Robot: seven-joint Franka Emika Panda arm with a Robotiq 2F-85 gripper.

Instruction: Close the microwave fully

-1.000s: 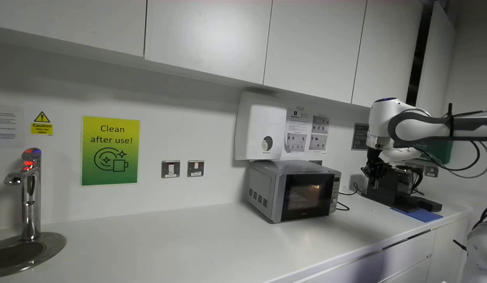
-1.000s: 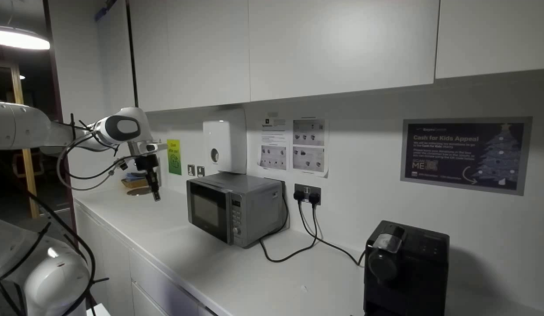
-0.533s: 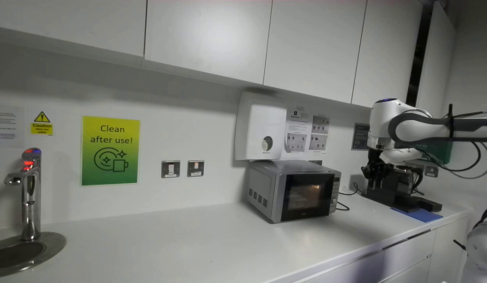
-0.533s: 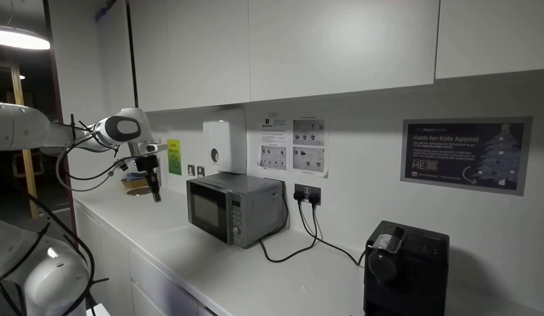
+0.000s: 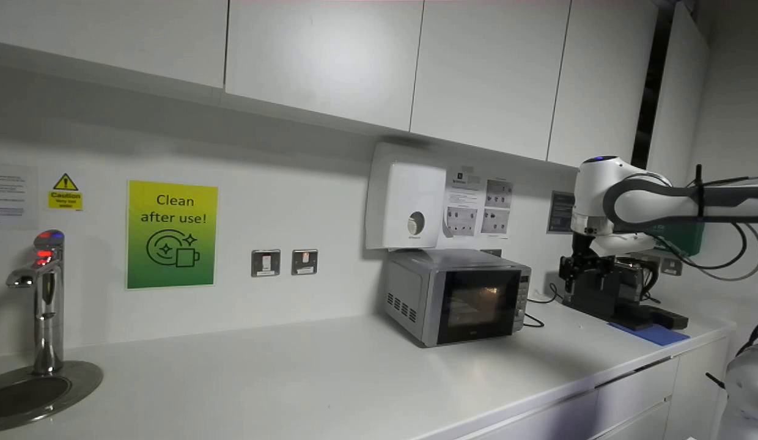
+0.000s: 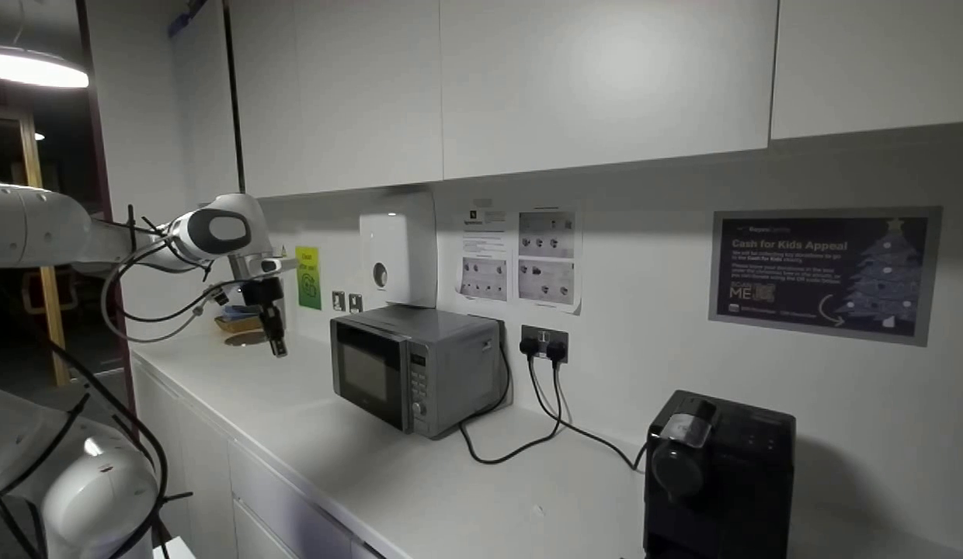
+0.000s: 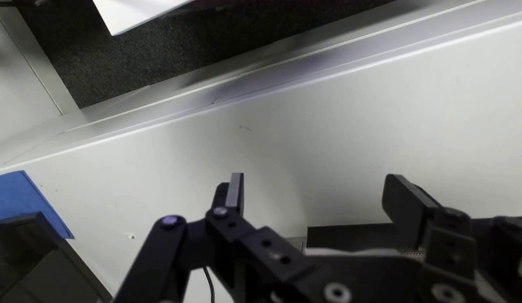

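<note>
Silver-grey box-shaped microwave (image 6: 421, 371): on the white surface (image 5: 263, 373), below a glossy white wall-mounted dispenser (image 5: 409, 198); interior lit warm orange.
Black glass-windowed door (image 5: 480, 305): against or close to the microwave's front; cannot tell if fully closed.
Black jointed gripper (image 7: 315, 189): hanging from the white-and-grey robot arm (image 5: 651, 206), in front of the microwave, apart from it.
Jaws: spread wide apart.
2 black plugs (image 6: 530, 347): in a dark wall socket (image 6: 534, 331) near the microwave.
Black boxy coffee machine (image 6: 726, 481): farther along the surface.
</note>
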